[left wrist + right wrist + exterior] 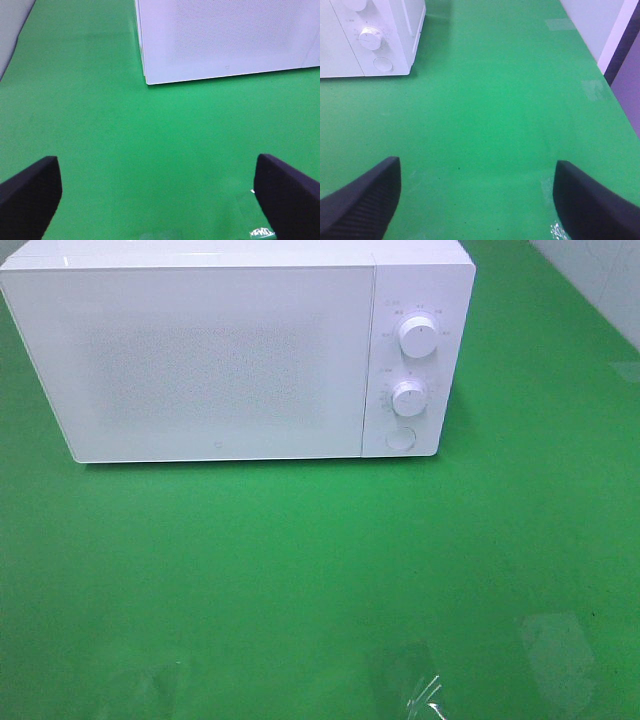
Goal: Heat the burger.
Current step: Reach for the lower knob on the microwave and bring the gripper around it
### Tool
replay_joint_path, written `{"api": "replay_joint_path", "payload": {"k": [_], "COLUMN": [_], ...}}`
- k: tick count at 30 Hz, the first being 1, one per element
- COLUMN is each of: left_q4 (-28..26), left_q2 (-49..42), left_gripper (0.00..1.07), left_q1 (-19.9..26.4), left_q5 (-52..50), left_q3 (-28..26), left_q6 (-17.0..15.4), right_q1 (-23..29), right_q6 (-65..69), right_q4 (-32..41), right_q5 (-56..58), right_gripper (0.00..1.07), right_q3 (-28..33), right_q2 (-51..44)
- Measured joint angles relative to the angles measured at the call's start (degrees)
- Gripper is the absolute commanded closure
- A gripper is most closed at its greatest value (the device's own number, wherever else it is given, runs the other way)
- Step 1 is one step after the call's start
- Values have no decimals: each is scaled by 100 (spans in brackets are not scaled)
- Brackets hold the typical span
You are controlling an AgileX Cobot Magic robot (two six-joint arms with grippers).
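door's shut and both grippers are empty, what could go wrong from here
1. No burger shows in any view, and the shut frosted door of the microwave hides the inside, so a missing load may go unnoticed.
2. The round button sits right under the lower knob; the open right gripper could nudge that knob when pressing.

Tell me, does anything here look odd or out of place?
Nothing is spilled or broken. The microwave stands upright with its door shut. The only oddities are some crinkled clear tape stuck on the green table well in front of it, and no burger in sight.
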Motion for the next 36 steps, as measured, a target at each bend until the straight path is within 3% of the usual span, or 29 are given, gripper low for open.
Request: {"api": "replay_joint_path", "payload": {"k": [18,36], "left_q4": [0,0], "left_q2": [0,0], "left_gripper": [3,3], "left_q1": [0,0], "left_q5": [0,0], "left_q3": [0,0], "left_q6": [0,-6], "right_q1": [0,0], "right_q6": [0,0], "right_q4": [-97,-103], "right_q5": [0,-1644], "right_gripper": [33,33], "right_q3": [-63,-189], "right_q2": [46,1719]}}
